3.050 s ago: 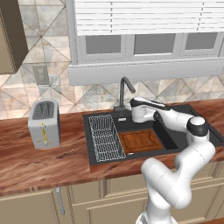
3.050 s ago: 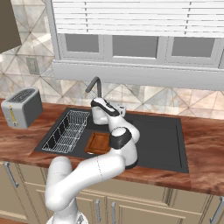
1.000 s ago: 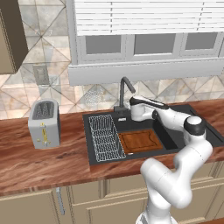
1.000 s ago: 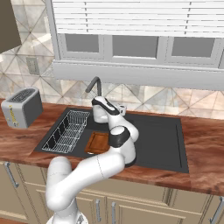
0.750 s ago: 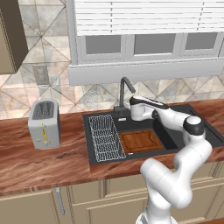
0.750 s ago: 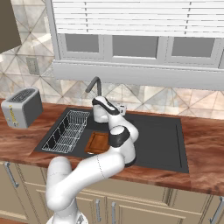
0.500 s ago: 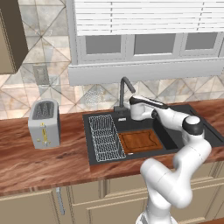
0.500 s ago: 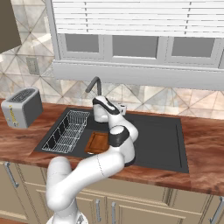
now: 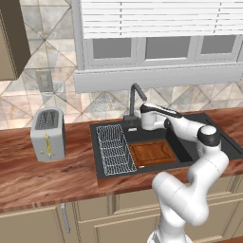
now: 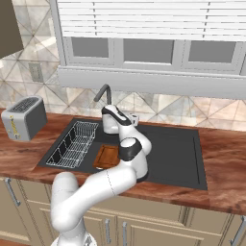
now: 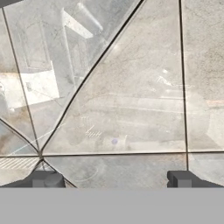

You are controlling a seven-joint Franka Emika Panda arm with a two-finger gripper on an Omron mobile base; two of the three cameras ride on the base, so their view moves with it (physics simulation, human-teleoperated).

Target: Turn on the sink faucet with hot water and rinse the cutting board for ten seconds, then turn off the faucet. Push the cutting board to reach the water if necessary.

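Nothing has shifted over the last second: my gripper (image 11: 112, 178) hangs by the faucet (image 9: 135, 102) at frame centre, jaws wide apart and empty, facing glossy grey wall tile. No water runs, so I judge the lever untouched. The board (image 9: 153, 153), reddish wood with rounded corners, lies flat in the matte black sink (image 9: 216, 130), beside the wire rack (image 9: 115, 148).

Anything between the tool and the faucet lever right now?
Nothing visible. The open tool sits right beside the sink faucet at its base, the fingertips facing bare backsplash tile. The lever itself is too small to make out.
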